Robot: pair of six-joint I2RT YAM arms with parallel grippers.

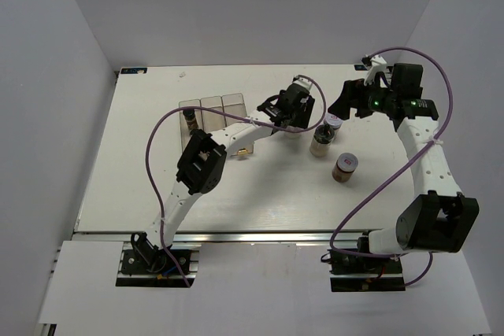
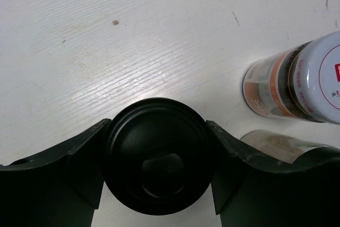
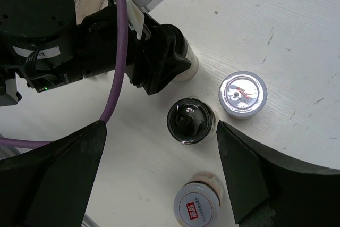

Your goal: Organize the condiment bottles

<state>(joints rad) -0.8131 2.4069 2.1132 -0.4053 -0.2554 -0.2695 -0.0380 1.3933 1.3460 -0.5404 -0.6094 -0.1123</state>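
bright, even | shadows soft | glare on table (image 2: 154, 78) | focus mostly sharp

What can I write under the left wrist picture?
Left claw grips a black-capped bottle, a white-lidded bottle close beside it.

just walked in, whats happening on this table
A robot is mid-sort. Its left gripper is closed around a black-capped spice bottle near the middle of the table. Its right gripper hangs open above three other bottles. Another bottle stands at the clear rack's left end.
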